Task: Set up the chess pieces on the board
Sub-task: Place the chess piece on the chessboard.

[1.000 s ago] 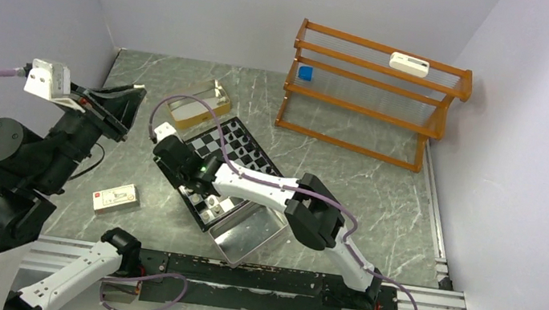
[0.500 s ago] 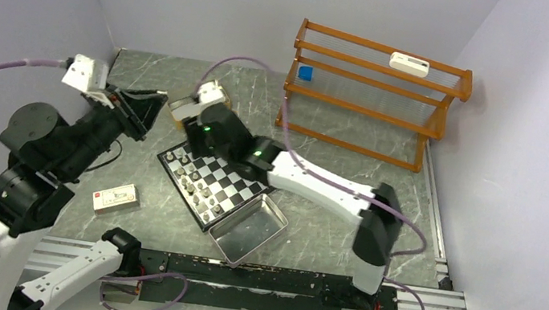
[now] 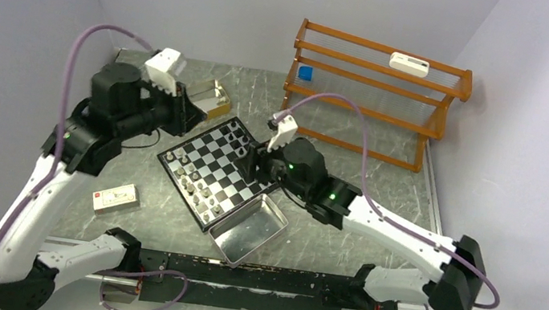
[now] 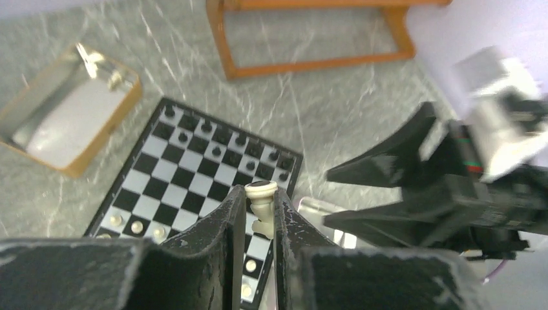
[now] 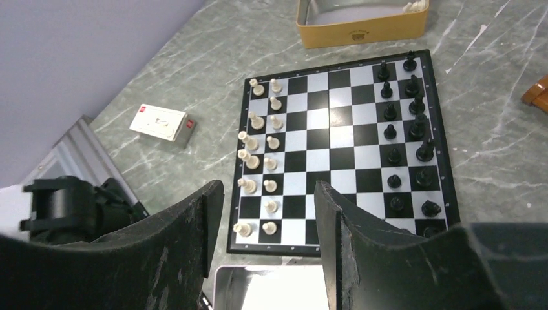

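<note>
compared with a second earlier, the left gripper point(image 3: 189, 115) has been swung from the table's left edge to the far left corner of the board point(image 3: 217, 165), just beside the gold box point(image 3: 204, 99). its jaws are seen closed on a single cream piece point(image 4: 262, 208), pinched between the two fingers. the right gripper point(image 3: 252, 164), which then lay across the board's near half, has been drawn back to the board's right side. its jaws are held apart with nothing between them.

the board is a small black-and-white checkered square with a thin black rim, set diagonally near the middle of the table. cream pieces point(image 3: 198, 185) are lined up in two loose rows along its near left edge, and black pieces point(image 3: 244, 144) in two loose rows along its far right edge.

a small white card box point(image 3: 116, 198) is seen to the left of the board, and a shiny metal tray point(image 3: 249, 228) just beside its near right edge. a wooden rack point(image 3: 373, 96) is placed at the far right, with a blue item point(image 3: 305, 73) and a white device point(image 3: 409, 64) on it. the table point(image 3: 387, 195) is grey and marbled, and it is enclosed by pale lilac walls point(image 3: 528, 118).
</note>
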Robot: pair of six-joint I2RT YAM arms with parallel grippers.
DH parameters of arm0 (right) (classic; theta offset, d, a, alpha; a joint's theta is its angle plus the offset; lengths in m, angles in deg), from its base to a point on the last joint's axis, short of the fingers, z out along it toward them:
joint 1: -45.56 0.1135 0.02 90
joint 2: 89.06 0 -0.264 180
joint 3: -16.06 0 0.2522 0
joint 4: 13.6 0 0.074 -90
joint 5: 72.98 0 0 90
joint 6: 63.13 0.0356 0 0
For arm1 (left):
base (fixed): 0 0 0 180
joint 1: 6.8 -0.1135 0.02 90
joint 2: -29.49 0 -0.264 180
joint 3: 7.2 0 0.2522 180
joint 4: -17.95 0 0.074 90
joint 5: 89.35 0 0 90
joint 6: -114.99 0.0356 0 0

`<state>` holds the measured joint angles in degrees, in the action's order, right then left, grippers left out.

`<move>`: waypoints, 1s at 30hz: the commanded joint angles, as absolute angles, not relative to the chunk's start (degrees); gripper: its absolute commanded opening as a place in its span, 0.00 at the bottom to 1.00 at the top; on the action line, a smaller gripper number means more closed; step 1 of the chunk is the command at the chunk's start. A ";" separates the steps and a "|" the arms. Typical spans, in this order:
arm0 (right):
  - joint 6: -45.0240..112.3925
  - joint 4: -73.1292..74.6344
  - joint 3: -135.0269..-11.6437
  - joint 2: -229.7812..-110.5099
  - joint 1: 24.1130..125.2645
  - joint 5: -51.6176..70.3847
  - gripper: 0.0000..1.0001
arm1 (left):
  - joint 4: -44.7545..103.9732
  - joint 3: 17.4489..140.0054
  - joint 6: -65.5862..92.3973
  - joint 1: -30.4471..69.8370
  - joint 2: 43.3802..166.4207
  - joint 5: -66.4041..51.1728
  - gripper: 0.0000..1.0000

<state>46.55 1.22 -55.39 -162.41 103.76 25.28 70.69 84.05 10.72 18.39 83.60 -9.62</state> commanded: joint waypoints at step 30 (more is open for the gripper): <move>53.17 6.06 -34.76 -127.50 103.67 29.08 0.60 | 94.01 93.49 29.55 21.33 140.95 -5.28 0.05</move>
